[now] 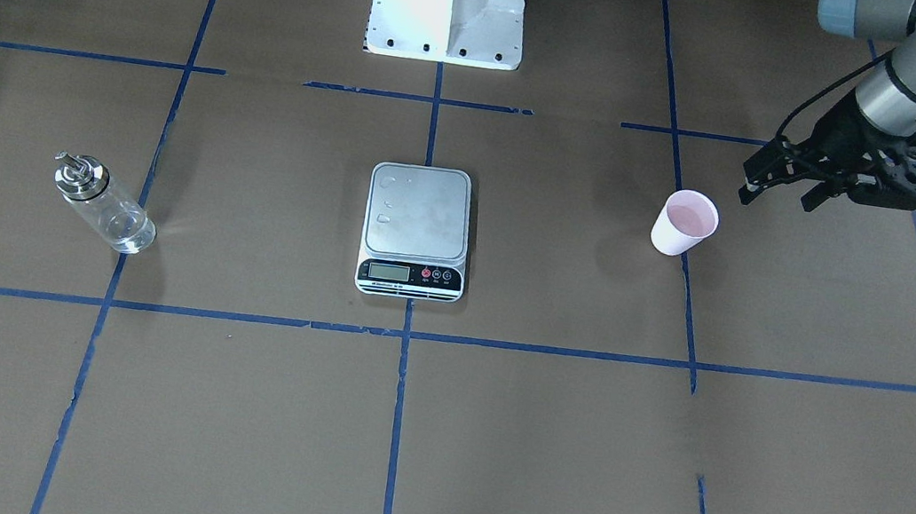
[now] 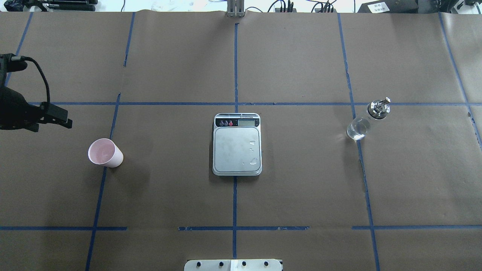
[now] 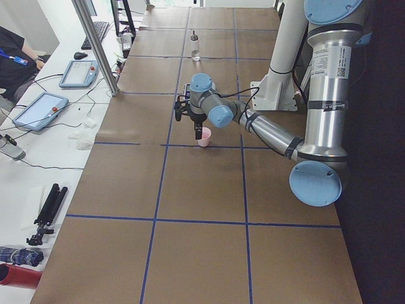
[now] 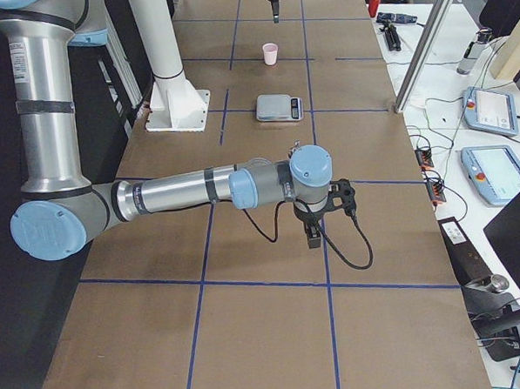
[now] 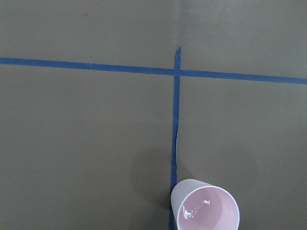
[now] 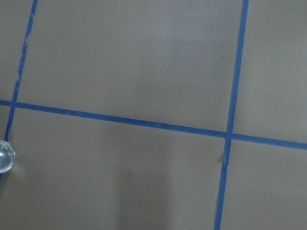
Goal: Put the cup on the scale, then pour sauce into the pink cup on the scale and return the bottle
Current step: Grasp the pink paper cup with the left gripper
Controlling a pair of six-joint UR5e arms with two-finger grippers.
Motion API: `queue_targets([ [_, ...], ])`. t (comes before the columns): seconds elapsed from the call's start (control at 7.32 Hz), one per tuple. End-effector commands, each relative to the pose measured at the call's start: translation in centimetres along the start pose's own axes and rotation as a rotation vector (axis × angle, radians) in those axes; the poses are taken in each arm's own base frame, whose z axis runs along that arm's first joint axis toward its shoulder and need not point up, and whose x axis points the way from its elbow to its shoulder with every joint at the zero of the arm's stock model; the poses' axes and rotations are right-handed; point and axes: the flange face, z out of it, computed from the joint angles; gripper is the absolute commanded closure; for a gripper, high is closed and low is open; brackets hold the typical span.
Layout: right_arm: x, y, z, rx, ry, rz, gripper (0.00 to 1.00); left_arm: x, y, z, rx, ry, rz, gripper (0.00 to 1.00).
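One cup [image 1: 685, 223], one scale [image 1: 416, 229] and one bottle [image 1: 105, 205] rest well apart on the surface [image 1: 486, 440]. Left tool [image 1: 775, 199], upper right, is spread and empty. The right tool [image 4: 313, 235] is spread too.

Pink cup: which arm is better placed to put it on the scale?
The left. The left gripper hangs open just beside the cup, while the right gripper is toward the table's opposite end, beyond the scale.

Table [image 2: 301, 188] with cup [image 2: 103, 152], scale [image 2: 237, 150], bottle [image 2: 363, 124]
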Motion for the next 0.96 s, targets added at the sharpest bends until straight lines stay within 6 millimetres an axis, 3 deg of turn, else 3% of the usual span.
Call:
queue_targets([
  [0.0,-0.2,-0.1,-0.2,0.004,0.003,-0.004,0.0,-0.2,1.6,5.7,-0.002,-0.013,-0.035,0.0],
  [0.55,-0.4,-0.4,-0.4,0.008,0.003,-0.007,0.0,0.8,3.8,8.0,-0.055,-0.018,0.0,0.0],
  [0.68,-0.4,-0.4,-0.4,0.007,0.001,-0.006,0.0,0.8,3.9,8.2,-0.058,-0.021,0.0,0.07],
  [0.82,-0.4,-0.4,-0.4,0.006,0.0,-0.005,0.0,0.8,3.9,8.2,-0.058,-0.02,0.0,0.24],
])
